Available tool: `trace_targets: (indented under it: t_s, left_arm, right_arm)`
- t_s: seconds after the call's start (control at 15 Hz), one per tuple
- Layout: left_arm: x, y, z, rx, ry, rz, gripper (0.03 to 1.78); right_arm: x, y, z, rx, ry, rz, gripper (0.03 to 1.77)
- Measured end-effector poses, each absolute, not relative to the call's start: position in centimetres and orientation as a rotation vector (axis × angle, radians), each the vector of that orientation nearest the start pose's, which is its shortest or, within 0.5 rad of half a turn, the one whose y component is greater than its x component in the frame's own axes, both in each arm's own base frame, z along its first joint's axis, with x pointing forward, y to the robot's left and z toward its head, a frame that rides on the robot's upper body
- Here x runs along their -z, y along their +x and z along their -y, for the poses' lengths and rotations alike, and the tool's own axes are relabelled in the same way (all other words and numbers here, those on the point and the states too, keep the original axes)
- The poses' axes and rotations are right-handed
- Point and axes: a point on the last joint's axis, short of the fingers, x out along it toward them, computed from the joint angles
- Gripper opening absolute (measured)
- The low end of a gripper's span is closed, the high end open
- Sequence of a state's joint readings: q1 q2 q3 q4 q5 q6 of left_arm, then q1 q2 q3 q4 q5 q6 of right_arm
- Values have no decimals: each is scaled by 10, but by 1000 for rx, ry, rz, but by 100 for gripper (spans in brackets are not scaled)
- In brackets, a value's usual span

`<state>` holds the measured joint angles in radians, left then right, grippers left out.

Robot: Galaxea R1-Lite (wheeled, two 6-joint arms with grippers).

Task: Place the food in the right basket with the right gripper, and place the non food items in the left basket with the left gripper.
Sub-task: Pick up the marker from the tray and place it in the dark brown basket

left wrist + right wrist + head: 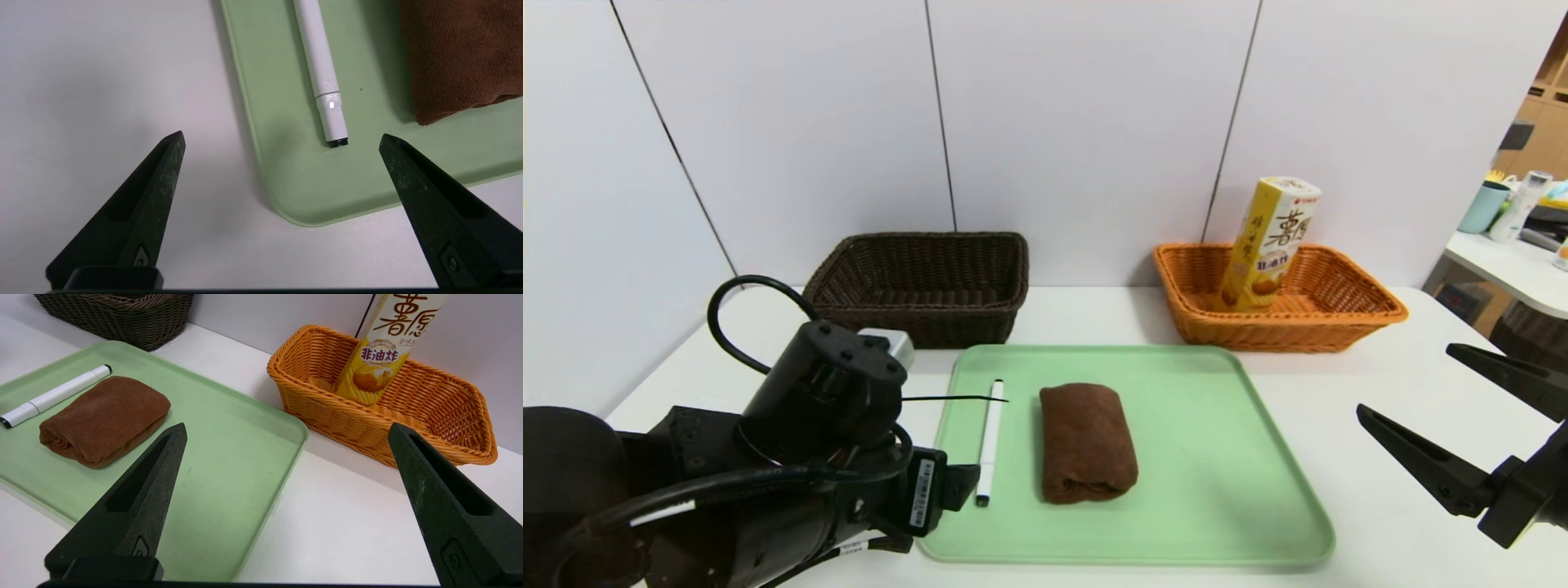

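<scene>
The yellow-and-white snack box, the food (1272, 245) (384, 355), stands leaning inside the orange right basket (1372, 314) (286, 377). A white marker pen (990, 441) (318, 69) and a brown rolled towel (1086, 441) (106, 416) lie side by side on a green tray (1217, 457). The dark brown left basket (931, 238) holds nothing that I can see. My left gripper (282, 139) hovers open over the tray's near left corner, just short of the pen's black tip. My right gripper (1405, 378) (287, 426) is open and empty above the table, right of the tray.
Both baskets stand against the white panel wall behind the tray. The bulky left arm (825, 400) covers the table's front left. A side table with cups and bottles (1503, 204) is at the far right. The white table (1380, 506) shows between tray and right gripper.
</scene>
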<state>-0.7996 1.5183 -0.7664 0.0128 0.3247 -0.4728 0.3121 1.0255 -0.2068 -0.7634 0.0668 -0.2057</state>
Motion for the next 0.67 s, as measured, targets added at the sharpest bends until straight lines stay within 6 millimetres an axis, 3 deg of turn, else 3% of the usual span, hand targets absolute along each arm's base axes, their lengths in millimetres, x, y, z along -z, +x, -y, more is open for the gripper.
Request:
trace_targets:
  t_s: [0.27,0.67]
  left_arm:
    - [-161,176,173,272,-55,-753,169]
    - [-184,179,184,318,-24,-655,169]
  right_arm:
    - [-174,115,-40,-395,-211,-22,169]
    - [-169,115,-41,-405,-213,-41,169]
